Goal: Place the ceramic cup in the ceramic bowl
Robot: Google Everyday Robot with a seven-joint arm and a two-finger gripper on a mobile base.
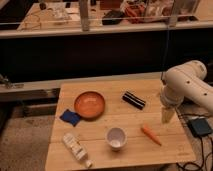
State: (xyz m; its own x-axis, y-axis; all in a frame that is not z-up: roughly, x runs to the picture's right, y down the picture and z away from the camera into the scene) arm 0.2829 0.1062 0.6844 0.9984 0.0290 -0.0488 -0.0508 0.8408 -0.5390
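A white ceramic cup (pixel 116 137) stands upright near the front middle of the wooden table (pixel 165 150). An orange-brown ceramic bowl (pixel 90 104) sits on the table's left-middle part, behind and left of the cup. My gripper (pixel 167 116) hangs from the white arm (pixel 186 85) at the table's right side, well to the right of the cup and above the tabletop. It holds nothing that I can see.
A carrot (pixel 150 134) lies between the cup and the gripper. A black striped object (pixel 134 100) lies right of the bowl. A blue cloth (pixel 70 117) lies at the bowl's left. A white plastic bottle (pixel 76 147) lies at the front left. A railing runs behind the table.
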